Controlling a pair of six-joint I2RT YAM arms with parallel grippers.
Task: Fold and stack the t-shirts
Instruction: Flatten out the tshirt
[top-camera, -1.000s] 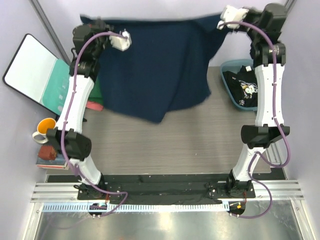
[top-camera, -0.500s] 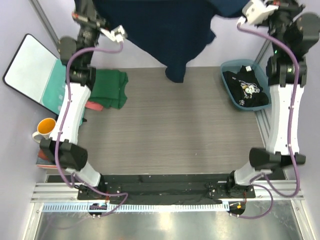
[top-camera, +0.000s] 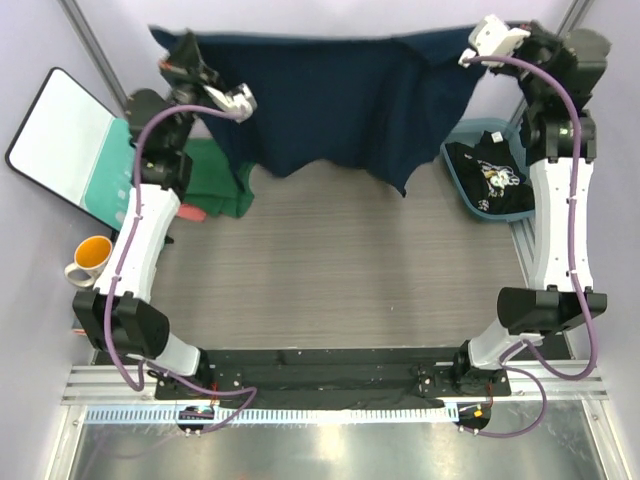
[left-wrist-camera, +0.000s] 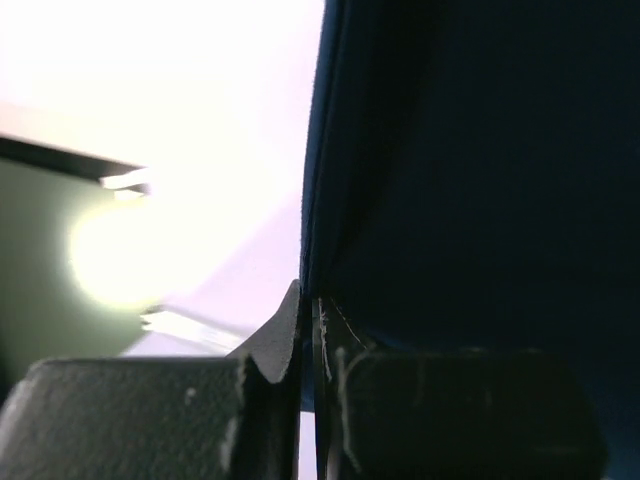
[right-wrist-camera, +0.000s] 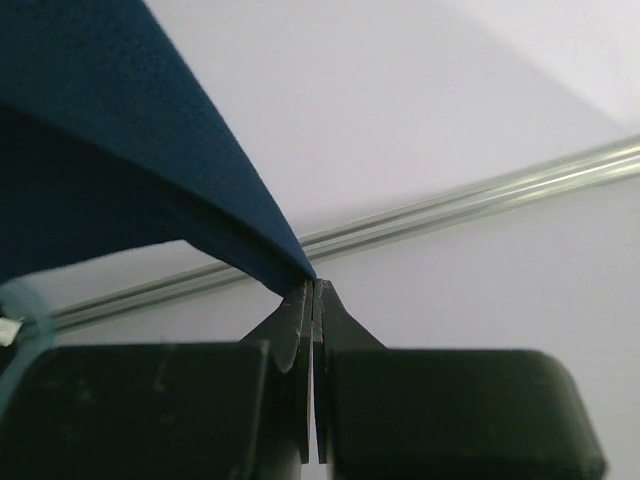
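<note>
A navy blue t-shirt (top-camera: 340, 105) hangs spread wide between both grippers over the far end of the table, its ragged lower edge just above the tabletop. My left gripper (top-camera: 178, 50) is shut on its upper left corner; the left wrist view shows the cloth (left-wrist-camera: 480, 180) pinched between the jaws (left-wrist-camera: 308, 300). My right gripper (top-camera: 472, 32) is shut on the upper right corner, where a fold of cloth (right-wrist-camera: 100, 150) runs into the shut jaws (right-wrist-camera: 313, 285). A dark green t-shirt (top-camera: 215, 178) lies folded at the left, with a salmon-pink one's edge (top-camera: 190, 212) beside it.
A black t-shirt with white print (top-camera: 490, 180) lies in a blue bin (top-camera: 455, 135) at the right. The teal-and-white board (top-camera: 70, 150) leans at the far left. An orange mug (top-camera: 92, 255) and a small stack of books (top-camera: 100, 315) stand by the left edge.
Both arms swung the navy t-shirt up and away, then brought it back down. It now hangs wider and flatter, with its lower edge farther back than a second ago.
</note>
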